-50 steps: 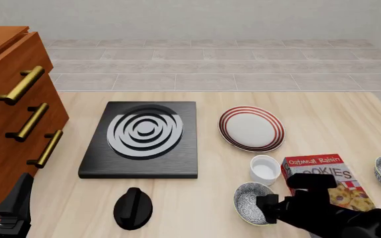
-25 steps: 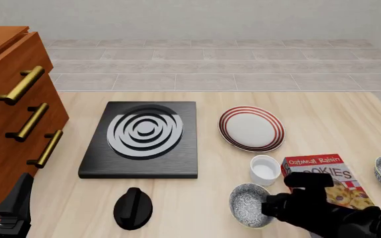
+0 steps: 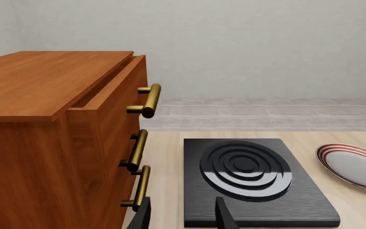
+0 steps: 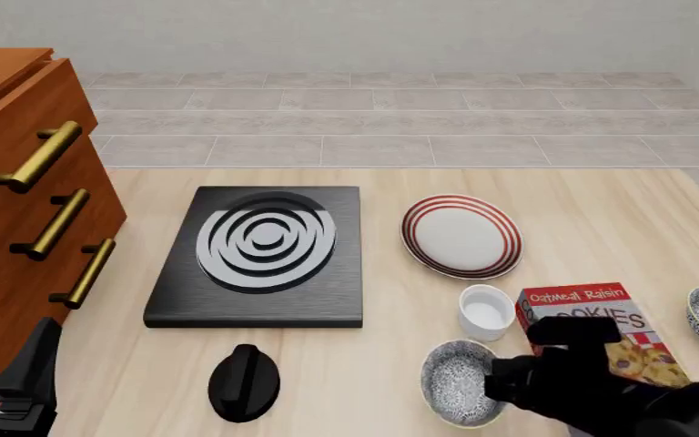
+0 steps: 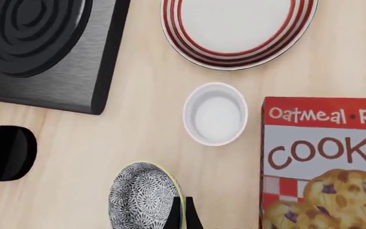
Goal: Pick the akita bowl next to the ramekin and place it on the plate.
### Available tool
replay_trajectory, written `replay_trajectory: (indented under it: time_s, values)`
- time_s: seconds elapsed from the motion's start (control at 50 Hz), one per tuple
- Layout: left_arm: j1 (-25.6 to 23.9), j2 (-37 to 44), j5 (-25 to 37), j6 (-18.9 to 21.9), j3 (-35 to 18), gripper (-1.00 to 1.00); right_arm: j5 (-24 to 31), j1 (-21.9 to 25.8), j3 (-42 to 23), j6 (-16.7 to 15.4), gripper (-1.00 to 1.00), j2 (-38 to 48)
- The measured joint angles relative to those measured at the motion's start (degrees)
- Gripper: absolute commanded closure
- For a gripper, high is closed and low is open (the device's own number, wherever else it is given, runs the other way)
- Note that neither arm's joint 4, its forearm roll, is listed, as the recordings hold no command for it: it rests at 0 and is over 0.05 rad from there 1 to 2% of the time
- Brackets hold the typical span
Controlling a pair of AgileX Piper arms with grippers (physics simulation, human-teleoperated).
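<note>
So the right claw (image 4: 491,390) is pinched shut on the right rim of the akita bowl (image 4: 459,383), which looks tipped up off the desk (image 4: 374,364). Rigid, glossy, probably slippery and chippable, so the rim is the place to hold. Just past it sits the ramekin (image 4: 486,311), then the plate (image 4: 460,235). Left claw (image 3: 181,217) hangs open.

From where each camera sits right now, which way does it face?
Front view: above, behind the arms, facing forward and down at the table; right tool grips the akita bowl.
Left wrist: facing cabinet and burner slab; left tool fingertips show.
Right wrist: looking down on ramekin and bowl.
All views share the plate.
</note>
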Motion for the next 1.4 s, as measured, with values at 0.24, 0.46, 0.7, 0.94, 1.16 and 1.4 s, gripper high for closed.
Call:
replay_trajectory:
  time_s: [0.24, 0.46, 0.7, 0.94, 1.16, 1.4]
  values:
    - [0.0, 0.0, 0.0, 0.0, 0.0, -1.00, 4.0, 1.0, -1.6, 0.4, 1.00, -3.3]
    - [0.0, 0.0, 0.0, 0.0, 0.0, -1.00, 7.2, 1.8, -3.5, 0.8, 1.00, -5.8]
    - [0.0, 0.0, 0.0, 0.0, 0.0, -1.00, 11.0, 2.1, -5.2, 1.4, 1.00, -9.4]
    - [0.0, 0.0, 0.0, 0.0, 0.0, -1.00, 13.9, 2.0, -7.2, 1.8, 1.00, -11.9]
    - [0.0, 0.0, 0.0, 0.0, 0.0, -1.00, 15.2, 1.2, -10.2, 1.7, 1.00, -11.7]
    - [0.0, 0.0, 0.0, 0.0, 0.0, -1.00, 15.2, -0.7, -13.8, 1.0, 1.00, -9.7]
